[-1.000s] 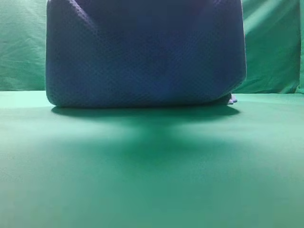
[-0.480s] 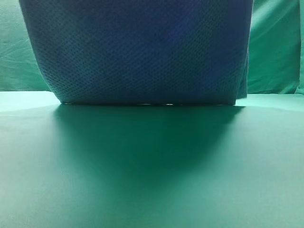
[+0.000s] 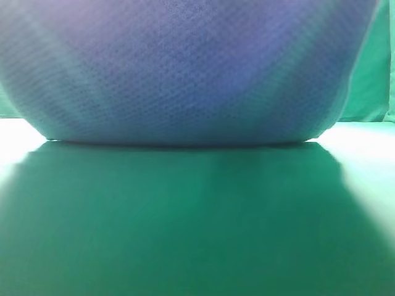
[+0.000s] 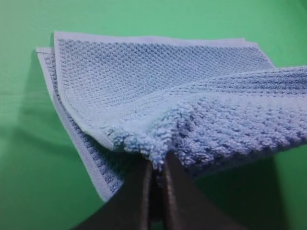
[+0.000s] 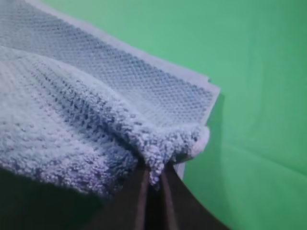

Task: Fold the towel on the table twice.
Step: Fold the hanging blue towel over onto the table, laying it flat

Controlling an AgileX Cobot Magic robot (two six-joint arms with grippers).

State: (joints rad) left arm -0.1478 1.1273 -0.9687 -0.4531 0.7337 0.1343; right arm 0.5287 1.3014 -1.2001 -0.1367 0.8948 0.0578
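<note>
The towel [image 3: 185,74] fills the upper half of the exterior high view as a blurred blue curtain of cloth, its lower edge meeting the green surface [image 3: 197,234] along a line across the middle, with a dark shadow spread in front. That view shows neither tool.

The left wrist view shows what it hides. The left tool [image 4: 154,184] has its two dark fingers [image 4: 136,191] pressed nearly together on a bunched edge of the towel [image 4: 158,81], which rises just above the fingertips. Beyond the tool, the cloth lies in two layers, the upper edge set slightly inside the lower one, with the surface [image 4: 29,143] all around.

The right wrist view shows the same grip on the other side: the right tool [image 5: 152,184] is pinched narrow on a gathered edge of the towel [image 5: 96,105]. Past the tool, a flat layer ends at a corner, with the surface [image 5: 259,96] beyond and to the right.
</note>
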